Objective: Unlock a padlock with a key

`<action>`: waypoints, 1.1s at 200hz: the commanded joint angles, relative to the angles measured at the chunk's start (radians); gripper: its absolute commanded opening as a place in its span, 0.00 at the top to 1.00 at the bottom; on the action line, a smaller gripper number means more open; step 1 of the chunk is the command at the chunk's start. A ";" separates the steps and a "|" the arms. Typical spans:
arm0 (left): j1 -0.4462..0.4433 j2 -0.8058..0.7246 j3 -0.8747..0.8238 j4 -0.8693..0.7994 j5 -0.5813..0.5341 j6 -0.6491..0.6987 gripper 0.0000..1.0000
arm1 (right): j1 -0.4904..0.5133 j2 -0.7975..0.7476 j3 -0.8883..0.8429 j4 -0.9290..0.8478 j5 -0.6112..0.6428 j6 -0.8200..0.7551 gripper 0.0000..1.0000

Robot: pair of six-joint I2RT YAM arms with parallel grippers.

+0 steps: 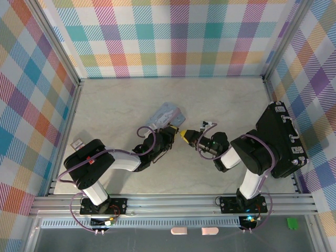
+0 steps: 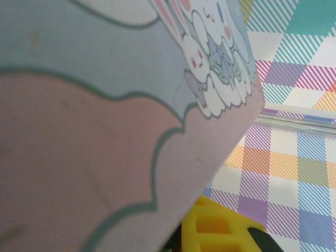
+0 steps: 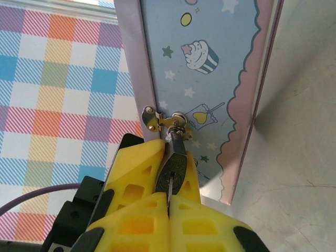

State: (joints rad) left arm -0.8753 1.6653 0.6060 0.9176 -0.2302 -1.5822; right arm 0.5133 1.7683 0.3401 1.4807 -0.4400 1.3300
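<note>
Looking down from above, both arms reach in to the middle of the tabletop [image 1: 231, 100]. The left gripper [image 1: 170, 135] is tucked against the near edge of the pastel tin [image 1: 167, 114], and the right gripper [image 1: 184, 135] noses in from the other side, tips just beside it. There is plenty of bare surface behind the tin up to the checked back wall [image 1: 178, 37]. It is tighter on the right, where the big black case [image 1: 281, 142] sits hard along the side wall, close by the right arm's elbow.

Over to the left wrist: the tin's pink and blue face sits right up against the lens, its scalloped border and cartoon bunnies running to a sharp edge. One yellow finger [image 2: 218, 231] peeks out below that edge. This gripper is clamped on the tin's padlock.

Now the right wrist: the tin stands on edge, bare tabletop to its right. The padlock [image 3: 174, 165] hangs from the small hasp [image 3: 156, 119] on the tin's rim, its dark body lying between the left gripper's yellow fingers [image 3: 136, 168]. The right gripper's own fingers are pressed together on a thin grey sliver, the key [image 3: 169, 191], which meets the padlock's lower end.
</note>
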 commanded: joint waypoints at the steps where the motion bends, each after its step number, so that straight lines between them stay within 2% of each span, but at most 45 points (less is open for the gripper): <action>1: -0.087 -0.028 0.110 0.263 0.296 -0.011 1.00 | 0.011 -0.015 0.058 -0.240 -0.077 -0.100 1.00; 43: -0.093 -0.017 0.140 0.247 0.319 -0.011 1.00 | 0.007 -0.134 0.101 -0.496 -0.083 -0.302 1.00; 72: -0.098 -0.009 0.152 0.237 0.328 -0.010 1.00 | -0.024 -0.203 0.118 -0.622 -0.078 -0.381 1.00; 105: -0.100 -0.004 0.157 0.228 0.338 -0.007 1.00 | -0.086 -0.215 0.138 -0.666 -0.131 -0.371 1.00; 184: -0.106 0.024 0.180 0.199 0.371 -0.003 1.00 | -0.091 -0.239 0.185 -0.774 -0.210 -0.353 1.00; 220: -0.108 0.023 0.167 0.171 0.373 0.007 1.00 | -0.161 -0.250 0.155 -0.767 -0.207 -0.332 1.00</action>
State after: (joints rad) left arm -0.8757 1.7123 0.6910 0.9108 -0.1665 -1.5711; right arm 0.3649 1.4994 0.4938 0.7856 -0.6861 1.0161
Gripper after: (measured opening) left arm 0.133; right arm 0.050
